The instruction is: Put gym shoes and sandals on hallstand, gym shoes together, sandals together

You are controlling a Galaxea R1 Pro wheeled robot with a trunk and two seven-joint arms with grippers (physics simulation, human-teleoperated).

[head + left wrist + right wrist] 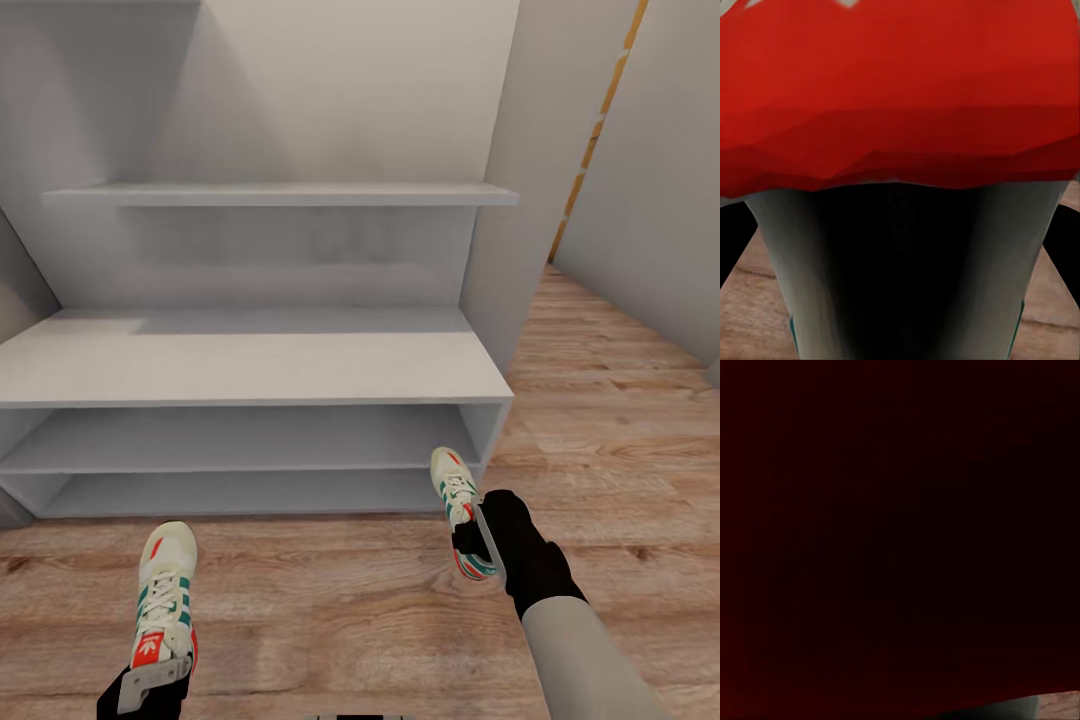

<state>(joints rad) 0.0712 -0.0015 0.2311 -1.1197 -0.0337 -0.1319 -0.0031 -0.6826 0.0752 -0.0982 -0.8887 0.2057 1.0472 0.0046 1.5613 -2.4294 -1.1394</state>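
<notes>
Two cream-white gym shoes with green stripes show in the head view, in front of the pale grey hallstand (250, 365). My left gripper (152, 678) is shut on the red heel of the left gym shoe (165, 588), low over the corridor floor (330, 600). That shoe's red tongue (900, 90) looms close in the left wrist view. My right gripper (482, 545) is shut on the heel end of the right gym shoe (457, 495), whose toe points at the rack's lower right corner. In the right wrist view a dark red surface (900, 540) sits right against the camera. The sandals are out of view.
The rack has a broad top and two open shelf levels (240, 440) below it. A wall shelf (280, 193) hangs above. A pale wall panel (510, 200) rises at the rack's right end. Wood floor runs on to the right (620, 420) towards an orange-edged opening (600, 120).
</notes>
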